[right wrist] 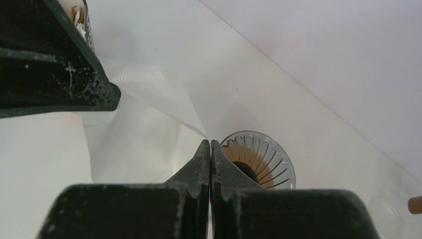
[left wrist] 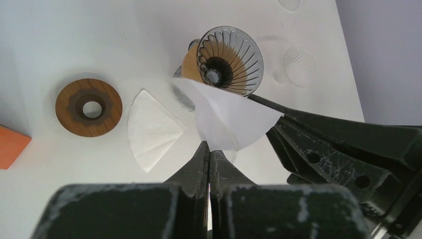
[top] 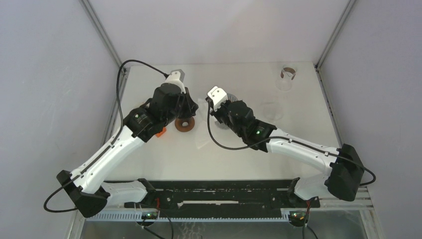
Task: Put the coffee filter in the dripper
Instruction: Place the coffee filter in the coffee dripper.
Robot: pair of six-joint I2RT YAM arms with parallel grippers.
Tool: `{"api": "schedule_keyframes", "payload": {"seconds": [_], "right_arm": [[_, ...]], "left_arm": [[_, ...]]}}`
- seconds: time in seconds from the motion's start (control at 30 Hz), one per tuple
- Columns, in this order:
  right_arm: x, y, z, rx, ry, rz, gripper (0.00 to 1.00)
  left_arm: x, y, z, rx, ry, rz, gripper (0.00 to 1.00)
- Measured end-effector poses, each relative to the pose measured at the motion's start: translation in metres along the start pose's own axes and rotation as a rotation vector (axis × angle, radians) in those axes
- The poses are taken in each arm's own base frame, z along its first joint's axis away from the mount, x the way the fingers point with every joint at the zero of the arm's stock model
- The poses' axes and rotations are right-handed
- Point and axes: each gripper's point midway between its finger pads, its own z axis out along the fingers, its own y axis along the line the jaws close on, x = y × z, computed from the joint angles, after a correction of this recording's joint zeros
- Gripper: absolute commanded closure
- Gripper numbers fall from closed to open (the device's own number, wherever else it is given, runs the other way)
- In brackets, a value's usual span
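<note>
A white paper coffee filter (left wrist: pixel 234 117) hangs in the air between both grippers. My left gripper (left wrist: pixel 209 148) is shut on its lower edge. My right gripper (right wrist: pixel 209 143) is shut on a corner of the same coffee filter (right wrist: pixel 149 107), and in the left wrist view its black fingers (left wrist: pixel 318 134) reach in from the right. The dripper (left wrist: pixel 230 59) is a ribbed smoked-glass cone on a wooden collar, standing on the table just beyond the filter; in the right wrist view the dripper (right wrist: pixel 261 162) sits right behind my fingertips. Seen from above, the two wrists meet at the table's middle.
A second folded filter (left wrist: pixel 152 129) lies flat on the table. Left of it lies a wooden ring (left wrist: pixel 88 107), with an orange block (left wrist: pixel 12 147) at the far left. A clear glass dripper (left wrist: pixel 298 64) and a glass vessel (top: pixel 287 77) stand at the back right.
</note>
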Motion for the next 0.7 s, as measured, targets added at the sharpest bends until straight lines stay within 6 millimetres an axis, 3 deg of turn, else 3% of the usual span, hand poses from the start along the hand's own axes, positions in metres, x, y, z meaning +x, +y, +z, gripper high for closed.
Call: {"api": "schedule_keyframes", "payload": {"seconds": [0.1,0.33,0.57,0.7], "right_arm": [[-0.005,-0.010,-0.001,0.001,0.028,0.002,1.00],[-0.010,-0.029,-0.010,0.008,0.123,0.009,1.00],[-0.017,-0.040,-0.013,0.042,0.201,0.065,1.00],[-0.011,-0.041,-0.011,0.061,0.270,0.111,1.00]], "left_arm": [[-0.004,-0.003,0.003,-0.003,0.004,0.021,1.00],[-0.012,-0.014,0.013,0.016,0.005,0.047,0.55],[-0.028,-0.036,0.016,0.114,-0.068,-0.017,0.34],[-0.024,-0.043,0.023,0.165,-0.089,-0.080,0.29]]}}
